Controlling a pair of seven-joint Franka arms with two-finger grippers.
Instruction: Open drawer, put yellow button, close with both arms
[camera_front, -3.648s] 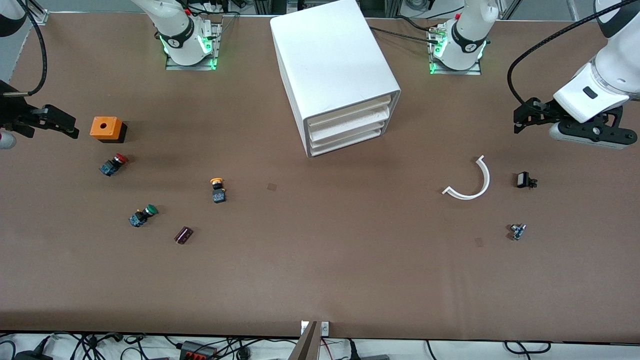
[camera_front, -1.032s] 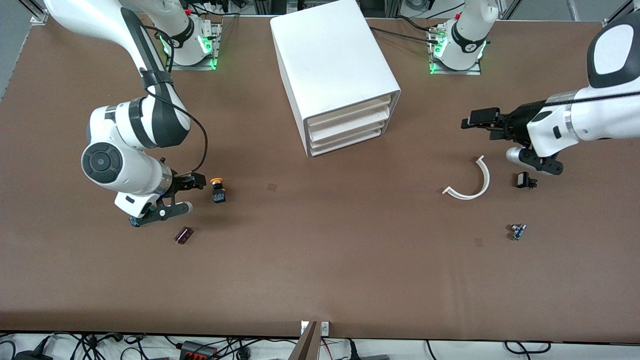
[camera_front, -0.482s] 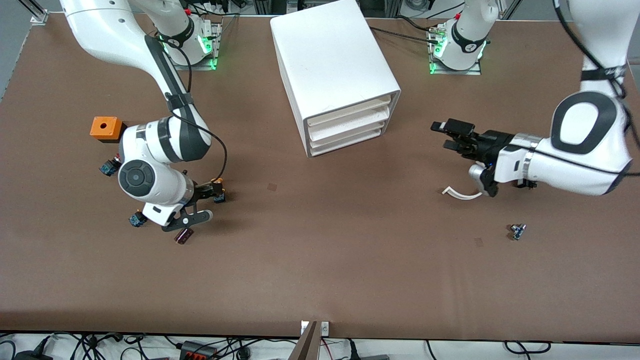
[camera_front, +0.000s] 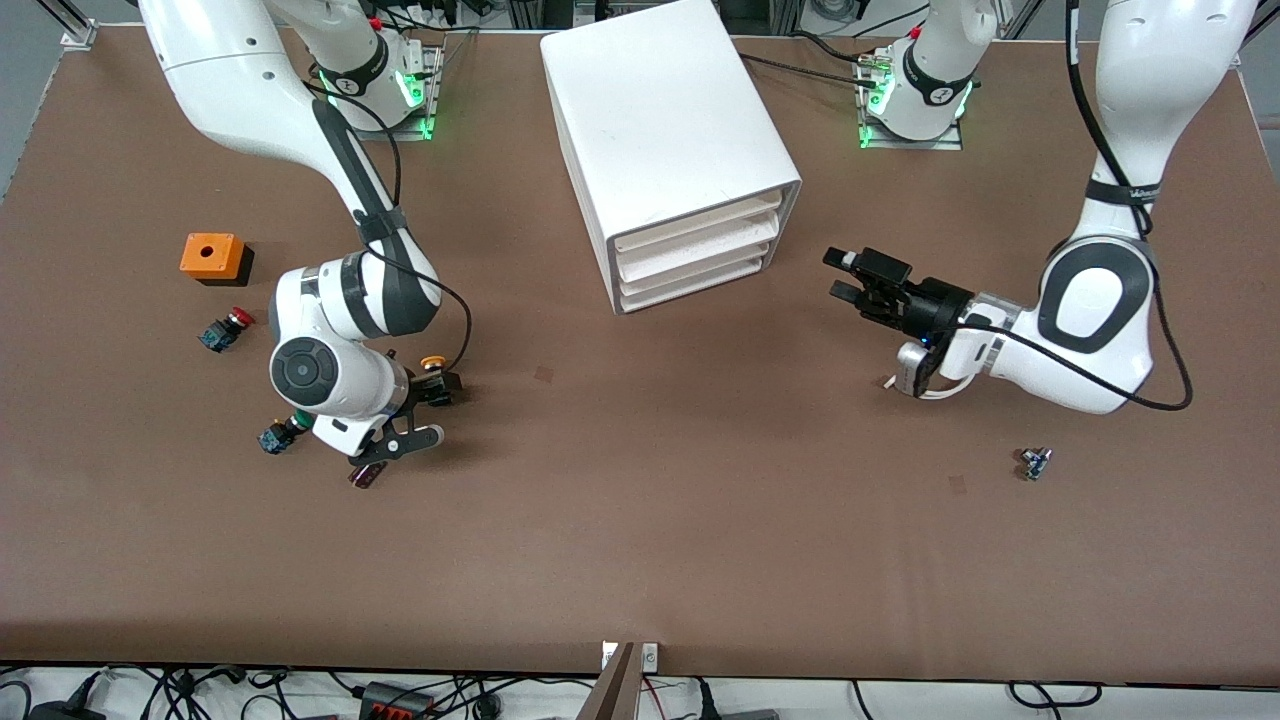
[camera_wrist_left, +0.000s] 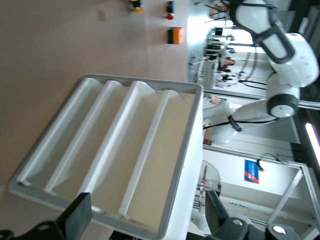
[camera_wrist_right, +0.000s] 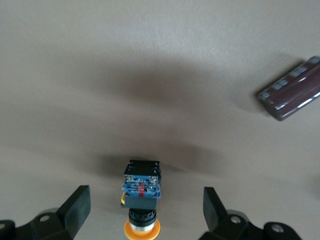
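Yellow button (camera_wrist_right: 142, 200) lies on its side between my right gripper's (camera_front: 436, 388) spread fingers, long axis along my reach; my left gripper (camera_front: 858, 277), open, faces the shut drawer (camera_front: 697, 227).

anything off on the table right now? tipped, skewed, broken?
Nothing broken or spilled. The cabinet sits skewed to the table edges, all drawers shut. The yellow button lies tipped on its side between the open right gripper's fingers.
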